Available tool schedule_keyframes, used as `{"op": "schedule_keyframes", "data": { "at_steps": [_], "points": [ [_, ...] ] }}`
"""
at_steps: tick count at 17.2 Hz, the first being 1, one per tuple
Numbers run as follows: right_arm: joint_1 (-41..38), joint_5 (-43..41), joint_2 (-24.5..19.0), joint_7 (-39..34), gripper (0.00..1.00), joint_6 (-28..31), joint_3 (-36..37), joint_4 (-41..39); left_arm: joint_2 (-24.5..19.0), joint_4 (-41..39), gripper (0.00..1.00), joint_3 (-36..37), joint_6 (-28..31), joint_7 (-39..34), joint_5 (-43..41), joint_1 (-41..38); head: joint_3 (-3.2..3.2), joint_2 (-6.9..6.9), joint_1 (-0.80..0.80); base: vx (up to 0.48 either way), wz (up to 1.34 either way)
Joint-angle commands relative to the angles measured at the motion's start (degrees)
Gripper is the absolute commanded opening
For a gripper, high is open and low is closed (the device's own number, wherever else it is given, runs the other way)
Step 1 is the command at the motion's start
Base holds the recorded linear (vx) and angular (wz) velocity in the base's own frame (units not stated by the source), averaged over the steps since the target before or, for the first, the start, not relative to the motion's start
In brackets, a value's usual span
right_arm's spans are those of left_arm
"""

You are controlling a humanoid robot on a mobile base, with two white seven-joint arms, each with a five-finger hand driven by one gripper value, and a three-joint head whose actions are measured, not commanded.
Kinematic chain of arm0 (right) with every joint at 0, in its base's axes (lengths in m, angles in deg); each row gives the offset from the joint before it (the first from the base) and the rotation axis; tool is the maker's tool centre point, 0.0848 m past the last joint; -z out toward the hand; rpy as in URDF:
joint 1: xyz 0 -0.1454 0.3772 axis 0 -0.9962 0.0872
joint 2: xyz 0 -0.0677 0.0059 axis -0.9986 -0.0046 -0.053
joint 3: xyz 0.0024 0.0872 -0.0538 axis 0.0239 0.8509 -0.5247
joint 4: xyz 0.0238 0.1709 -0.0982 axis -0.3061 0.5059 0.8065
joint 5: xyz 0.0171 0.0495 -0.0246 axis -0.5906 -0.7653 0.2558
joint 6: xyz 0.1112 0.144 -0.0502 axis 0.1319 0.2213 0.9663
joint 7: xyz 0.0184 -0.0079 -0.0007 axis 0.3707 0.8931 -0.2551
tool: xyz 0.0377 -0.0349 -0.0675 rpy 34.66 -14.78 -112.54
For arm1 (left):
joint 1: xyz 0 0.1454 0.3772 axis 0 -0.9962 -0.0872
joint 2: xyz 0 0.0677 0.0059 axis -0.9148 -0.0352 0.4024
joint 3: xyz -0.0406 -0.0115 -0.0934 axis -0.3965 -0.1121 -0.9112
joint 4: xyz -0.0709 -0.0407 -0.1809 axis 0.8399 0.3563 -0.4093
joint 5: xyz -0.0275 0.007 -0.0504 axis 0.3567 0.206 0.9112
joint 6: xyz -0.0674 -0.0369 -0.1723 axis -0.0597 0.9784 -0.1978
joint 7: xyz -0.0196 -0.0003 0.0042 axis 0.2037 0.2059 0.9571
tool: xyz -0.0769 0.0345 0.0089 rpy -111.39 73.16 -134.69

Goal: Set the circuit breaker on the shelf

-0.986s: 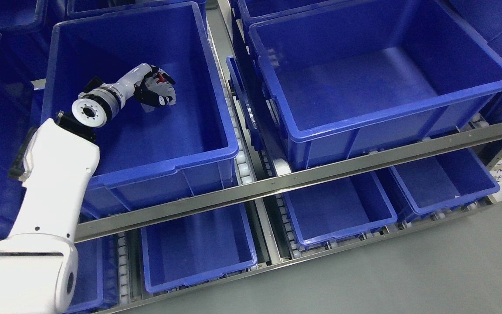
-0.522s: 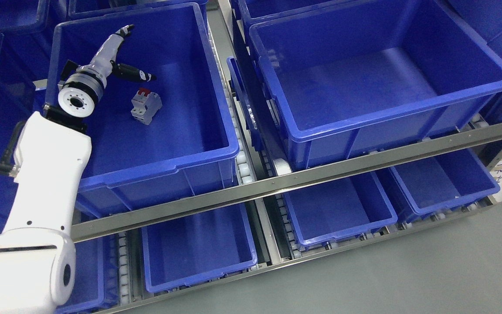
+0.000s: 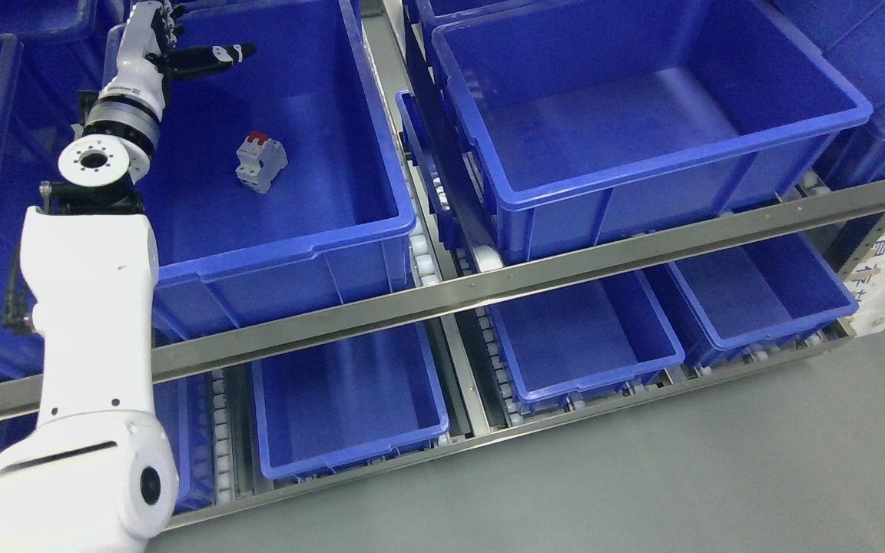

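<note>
On the floor of the upper-left blue bin [image 3: 350, 238] you find the circuit breaker [image 3: 260, 163], a small grey-white block with a red switch lever at its far end, lying alone and well apart from every wall. Your left hand [image 3: 170, 46] hangs above the bin's far left corner, fingers spread with 1 dark finger pointing right, holding nothing and clear of the breaker; the right hand does not show. Judge the breaker as a rigid moulded plastic case, light enough for 1 hand, smooth-sided and so a little slippery on the bare bin floor, which could let it skate if you nudge it. It looks sturdy rather than fragile, though the red lever is the part to avoid. If you must reposition it, pinch across the 2 broad flat sides at mid-body. By the look of it, the placing on the shelf is done.
</note>
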Motion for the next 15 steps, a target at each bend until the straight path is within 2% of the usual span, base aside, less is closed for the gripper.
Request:
{"op": "schedule_keyframes", "data": {
  "at_steps": [1,3,5,9,15],
  "points": [
    [0.0,0.01,1.0,-0.04,1.0,1.9,-1.14,0.0,2.86,-34.42,1.0,-4.27,0.34,-0.12,9.65,-16.7,0.0,0.0,0.0,-0.234,0.06],
    [0.0,0.01,1.0,0.05,1.0,1.9,-1.14,0.0,2.86,-43.5,1.0,0.15,0.34,-0.12,9.74,-25.95,0.0,0.0,0.0,-0.263,0.1],
    [0.0,0.01,1.0,0.05,1.0,1.9,-1.14,0.0,2.86,-45.29,1.0,2.62,0.07,-0.11,9.74,-29.75,0.0,0.0,0.0,-0.254,0.09],
    [0.0,0.01,1.0,-0.04,1.0,1.9,-1.14,0.0,2.86,-45.2,1.0,3.85,0.07,0.06,9.66,-30.02,0.0,0.0,0.0,-0.198,0.02],
    [0.0,0.01,1.0,0.05,1.0,1.9,-1.14,0.0,2.86,-45.2,1.0,4.03,0.16,0.15,9.66,-30.02,0.0,0.0,0.0,-0.058,-0.01]
  ]
}}
